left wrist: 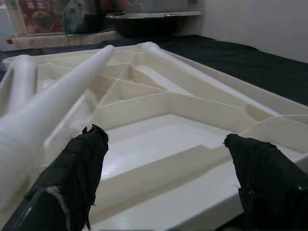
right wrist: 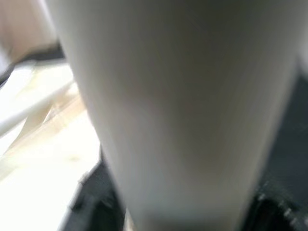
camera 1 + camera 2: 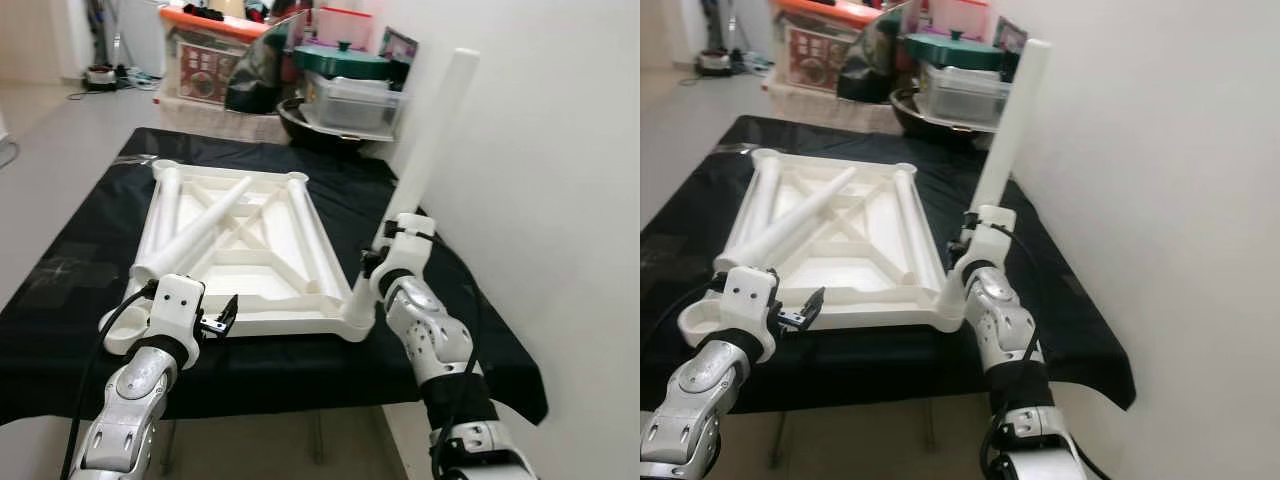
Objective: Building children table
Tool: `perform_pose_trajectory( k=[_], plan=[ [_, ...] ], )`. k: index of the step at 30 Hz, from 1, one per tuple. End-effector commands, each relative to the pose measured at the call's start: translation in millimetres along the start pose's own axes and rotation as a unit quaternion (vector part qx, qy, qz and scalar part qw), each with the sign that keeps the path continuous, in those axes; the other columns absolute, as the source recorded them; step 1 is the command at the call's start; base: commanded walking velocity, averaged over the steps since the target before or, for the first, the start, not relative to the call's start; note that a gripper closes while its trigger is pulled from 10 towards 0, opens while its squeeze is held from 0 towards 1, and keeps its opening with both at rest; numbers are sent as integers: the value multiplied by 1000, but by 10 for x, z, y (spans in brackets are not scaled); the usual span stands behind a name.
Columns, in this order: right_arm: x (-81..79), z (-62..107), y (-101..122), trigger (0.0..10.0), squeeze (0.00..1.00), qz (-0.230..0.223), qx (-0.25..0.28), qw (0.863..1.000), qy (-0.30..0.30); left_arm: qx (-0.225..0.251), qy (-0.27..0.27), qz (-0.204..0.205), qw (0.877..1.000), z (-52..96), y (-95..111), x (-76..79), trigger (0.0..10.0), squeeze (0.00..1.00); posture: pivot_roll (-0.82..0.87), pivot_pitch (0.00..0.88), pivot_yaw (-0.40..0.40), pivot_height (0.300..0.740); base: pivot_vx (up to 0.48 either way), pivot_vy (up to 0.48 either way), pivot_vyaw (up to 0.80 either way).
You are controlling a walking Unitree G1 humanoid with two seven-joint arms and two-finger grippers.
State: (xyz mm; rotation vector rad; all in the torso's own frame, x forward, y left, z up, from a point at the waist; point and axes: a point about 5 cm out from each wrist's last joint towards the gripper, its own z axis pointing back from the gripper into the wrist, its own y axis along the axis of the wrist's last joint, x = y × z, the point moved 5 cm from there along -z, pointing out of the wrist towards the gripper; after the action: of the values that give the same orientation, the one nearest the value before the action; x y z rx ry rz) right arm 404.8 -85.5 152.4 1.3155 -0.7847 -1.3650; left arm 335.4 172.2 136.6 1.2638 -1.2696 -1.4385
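Hiding right tool (image 3: 392,243), white leg (image 3: 432,137) blurs wrist view; socket obscured.

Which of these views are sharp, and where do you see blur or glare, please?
Left eye view: evenly lit and fairly sharp, the white tabletop bright on the black cloth. Left wrist view: tabletop sharp, the left pincer fingertips soft, glare on the near panel. Right wrist view: the table leg is too close, thoroughly blurred.
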Motion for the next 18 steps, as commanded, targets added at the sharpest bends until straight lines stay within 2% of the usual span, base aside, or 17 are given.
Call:
perform_pose_trajectory(
  k=[1,2,3,4,5,6,7,8,9,10,11,12,14,15,16,17,18],
  plan=[
    [-129,14,-49,10000,1000,-4,-10,999,41,-1,-6,-1,1000,-14,-5,40,10000,0,167,0,-221,740,0,0,0],
    [-199,7,-12,10000,1000,-5,-3,998,60,-1,-6,-1,1000,-16,-5,40,10000,0,167,0,-221,740,0,0,0],
    [-235,-2,4,10000,204,-5,-1,998,68,-1,-6,-2,1000,-16,-5,40,10000,0,167,0,-221,740,0,0,0],
    [-333,7,56,10000,204,-10,5,994,105,-1,-6,-1,1000,-17,-4,40,10000,0,167,0,-221,740,0,0,0],
    [-333,7,56,10000,204,-10,5,994,105,-1,-6,-1,1000,-17,-4,40,10000,0,167,0,-221,740,0,0,0],
    [-396,16,94,10000,0,-16,11,992,125,-1,-6,-1,1000,-16,-4,40,10000,0,167,0,-221,740,0,0,0],
    [-578,119,193,10000,0,-17,25,978,208,-1,-6,-1,1000,-18,-5,39,10000,0,166,0,-222,740,0,0,0],
    [-705,217,252,10000,0,-17,33,963,266,0,-6,-1,1000,-18,-6,38,10000,0,166,0,-222,740,0,0,0],
    [-834,368,299,10000,0,-1,42,941,337,0,-6,-1,1000,-20,-7,36,10000,0,164,0,-222,740,0,0,0],
    [-834,368,299,10000,0,-1,42,941,337,0,-6,-1,1000,-20,-7,36,10000,0,164,0,-222,740,0,0,0],
    [-912,479,316,10000,0,10,45,923,382,0,-6,0,1000,-20,-7,35,10000,0,164,0,-222,740,0,0,0],
    [-941,533,316,10000,0,17,45,915,402,0,-6,0,1000,-21,-7,34,10000,0,164,0,-222,740,0,0,0],
    [-941,533,316,10000,0,17,45,915,402,0,-6,0,1000,-21,-7,34,10000,0,164,0,-222,740,0,0,0],
    [-949,561,230,10000,0,39,33,905,421,0,-6,0,1000,-24,-7,38,10000,0,171,0,-230,740,0,0,0],
    [-911,501,112,0,0,48,10,908,415,1,-5,0,1000,-26,-7,43,10000,0,179,0,-235,740,0,0,0],
    [-911,501,112,0,0,48,10,908,415,1,-5,0,1000,-26,-7,43,10000,0,179,0,-235,740,0,0,0],
    [-741,263,-20,0,0,55,-14,939,338,0,-3,0,1000,-24,-9,47,10000,0,182,0,-237,740,0,0,0]
  ],
)
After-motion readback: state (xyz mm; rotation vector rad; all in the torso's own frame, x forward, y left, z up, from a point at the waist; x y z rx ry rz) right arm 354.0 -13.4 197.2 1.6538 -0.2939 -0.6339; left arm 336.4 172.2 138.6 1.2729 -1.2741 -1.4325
